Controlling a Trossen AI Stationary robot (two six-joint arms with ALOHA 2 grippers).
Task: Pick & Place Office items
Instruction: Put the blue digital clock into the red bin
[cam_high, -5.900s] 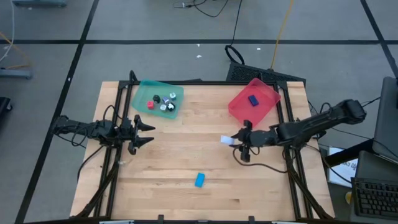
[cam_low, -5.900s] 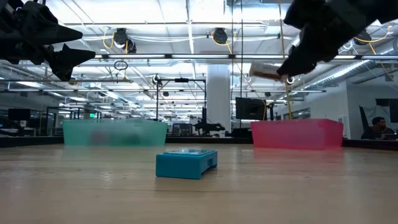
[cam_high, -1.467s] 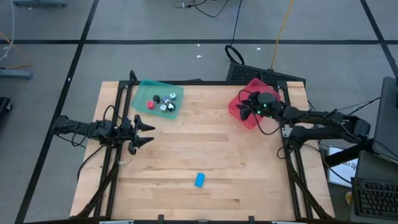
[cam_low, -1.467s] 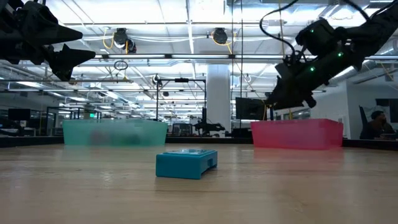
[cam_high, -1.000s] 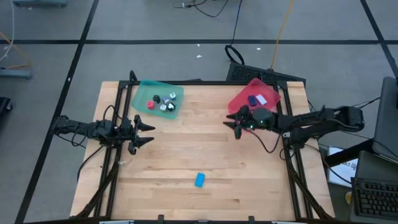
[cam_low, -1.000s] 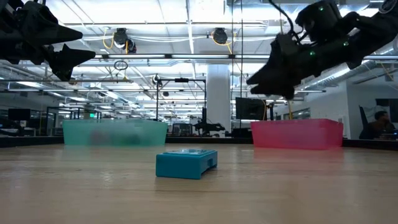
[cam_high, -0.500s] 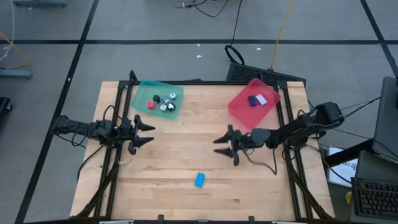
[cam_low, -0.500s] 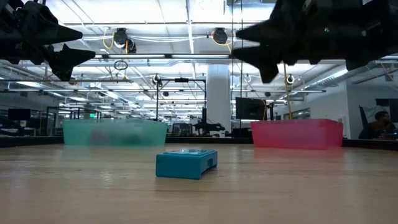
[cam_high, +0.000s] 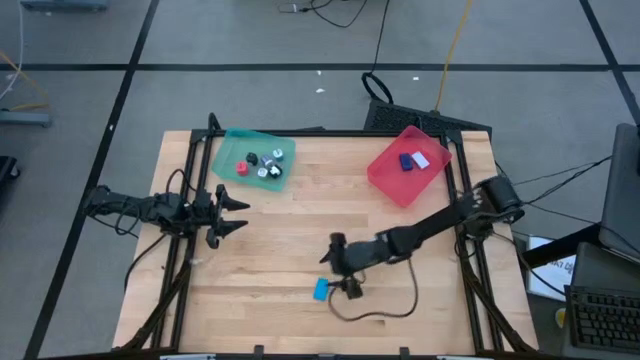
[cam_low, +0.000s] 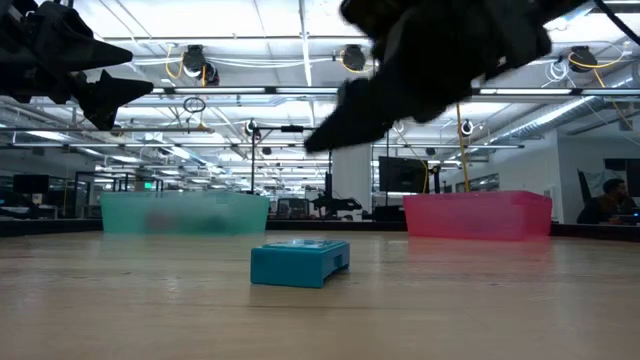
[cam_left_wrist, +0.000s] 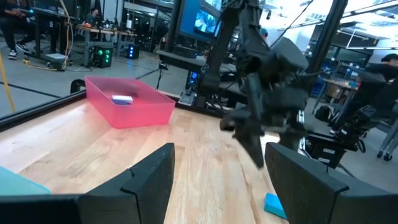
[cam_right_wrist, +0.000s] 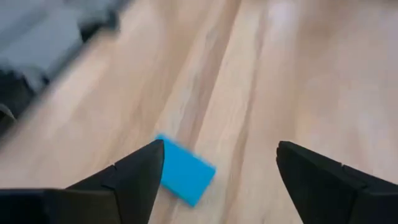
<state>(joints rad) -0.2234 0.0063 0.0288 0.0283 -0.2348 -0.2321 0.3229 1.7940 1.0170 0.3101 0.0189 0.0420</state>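
Note:
A bright blue block (cam_high: 321, 290) lies flat on the wooden table near its front edge, and also shows in the low view (cam_low: 299, 262). My right gripper (cam_high: 333, 268) hovers open just above and beside it, slanting down. In the right wrist view the blue block (cam_right_wrist: 185, 169) lies ahead between the spread fingers, untouched. My left gripper (cam_high: 238, 213) waits open at the table's left, level and holding nothing. The teal tray (cam_high: 228, 165) holds several small pieces. The red tray (cam_high: 385, 170) holds a dark blue piece (cam_high: 406, 161) and a white piece (cam_high: 420, 160).
The teal tray stands at the far left and the red tray at the far right. A black frame (cam_high: 190, 260) runs along the table's left and right sides. A cable (cam_high: 380, 312) from the right arm loops over the wood near the front.
My right gripper has swept from beside the red tray toward the table's near edge and to the left, staying above the table, and now hangs over the bright blue block. The block has not moved.

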